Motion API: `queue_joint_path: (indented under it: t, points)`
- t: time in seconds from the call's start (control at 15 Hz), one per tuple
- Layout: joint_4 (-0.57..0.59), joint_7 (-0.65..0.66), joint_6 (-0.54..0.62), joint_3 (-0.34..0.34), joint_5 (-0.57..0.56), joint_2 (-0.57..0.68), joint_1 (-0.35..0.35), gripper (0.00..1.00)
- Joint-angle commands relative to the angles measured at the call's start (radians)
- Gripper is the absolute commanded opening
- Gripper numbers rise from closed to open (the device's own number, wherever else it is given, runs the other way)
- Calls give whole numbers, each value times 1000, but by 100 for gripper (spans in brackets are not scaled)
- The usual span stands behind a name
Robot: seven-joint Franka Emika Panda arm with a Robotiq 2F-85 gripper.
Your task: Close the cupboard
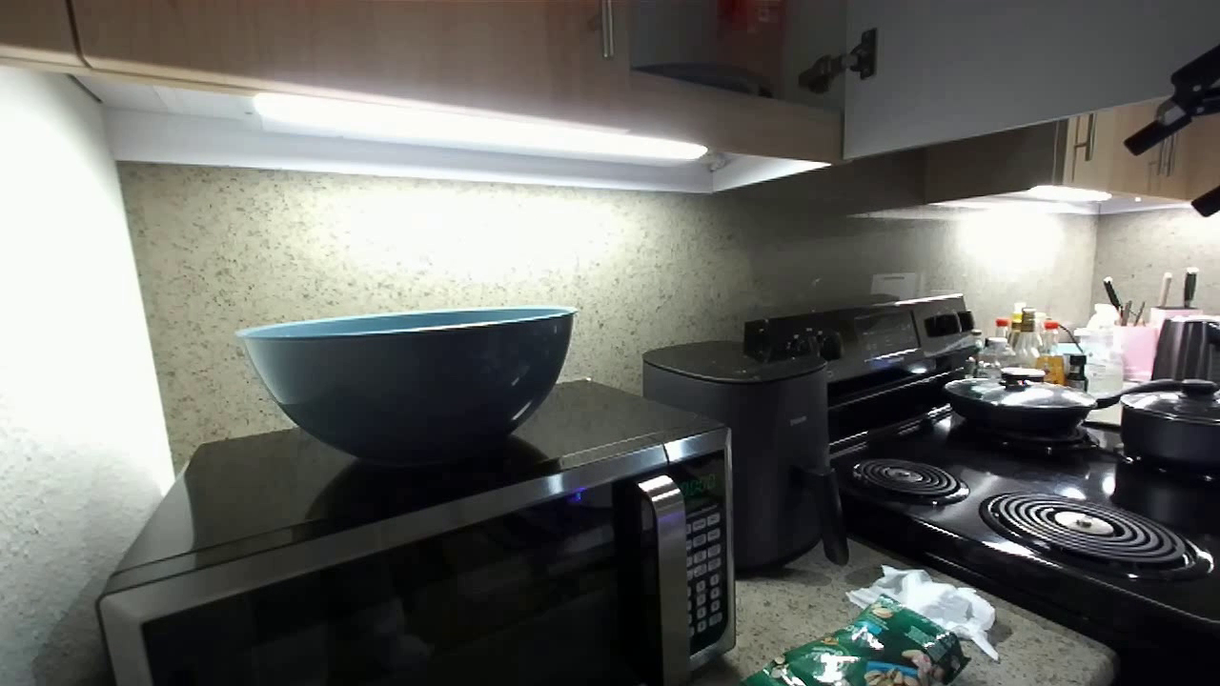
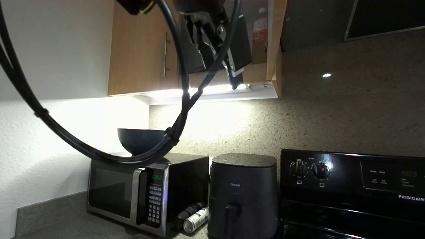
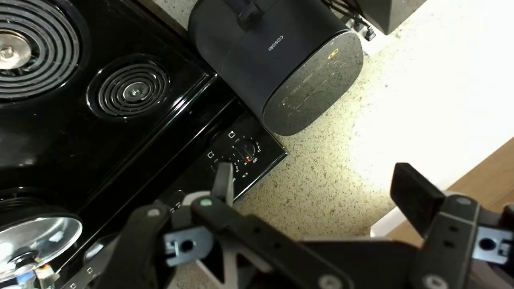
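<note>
The brown wooden cupboard (image 2: 142, 53) hangs on the wall in both exterior views (image 1: 362, 48). Its left door is shut and has a slim silver bar handle (image 2: 165, 53). Its right door stands open, with its pale inner face (image 1: 1020, 67) and hinge (image 1: 863, 54) showing; in an exterior view the open door (image 2: 277, 36) shows nearly edge-on. My gripper (image 2: 220, 73) appears before the opening, left of the open door; it shows partly at an exterior view's right edge (image 1: 1172, 171). In the wrist view its fingers (image 3: 313, 174) are wide apart with nothing between them. The cupboard's underside edge (image 3: 486, 176) shows there.
A bottle (image 2: 260, 30) stands inside the cupboard. Below are the microwave (image 2: 126, 196) with a blue bowl (image 1: 410, 391) on it, the air fryer (image 2: 244, 192) and the stove (image 1: 953, 534) with pans. Black arm cables (image 2: 109, 157) loop across an exterior view.
</note>
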Motion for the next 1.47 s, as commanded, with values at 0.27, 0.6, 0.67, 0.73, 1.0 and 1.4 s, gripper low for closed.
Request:
queue_joint_path:
  t: [0.27, 0.6, 0.67, 0.73, 1.0, 1.4]
  points:
    - [-22, 90, 230, -40, 93, -85, -42, 100]
    - [-40, 103, 477, -38, 203, -95, -27, 100]
    - [-44, 95, 522, -37, 225, -95, -17, 100]
    - [-48, 90, 558, -36, 245, -95, -6, 100]
    - [-53, 103, 612, -32, 267, -95, -11, 100]
    - [-45, 91, 575, -29, 345, -94, -103, 100]
